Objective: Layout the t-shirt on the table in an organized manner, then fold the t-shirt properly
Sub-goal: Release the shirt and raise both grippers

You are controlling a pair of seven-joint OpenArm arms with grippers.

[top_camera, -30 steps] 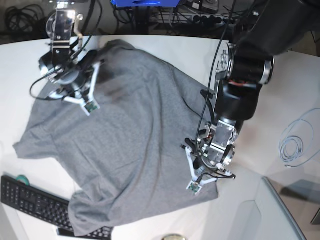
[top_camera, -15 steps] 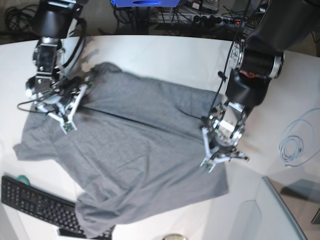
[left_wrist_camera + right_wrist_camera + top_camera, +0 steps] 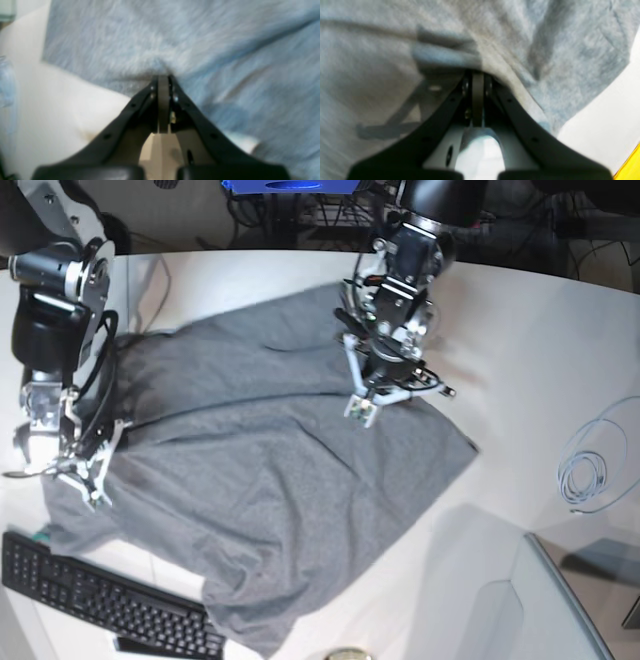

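Both arms have swung across since a second ago, left gripper [image 3: 362,408] and right gripper [image 3: 88,480] each clamped tight on the t-shirt [image 3: 270,480], dragging it flatter over the table [image 3: 540,330]; spreading continues, folding not begun.

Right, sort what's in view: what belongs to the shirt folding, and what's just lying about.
Part of the job:
- t-shirt, spread rumpled
- table
- left gripper, shut on the t-shirt
- right gripper, shut on the t-shirt

Just lying about:
- keyboard, at the near edge, the shirt's hem over one end
- coiled cable, off to the side
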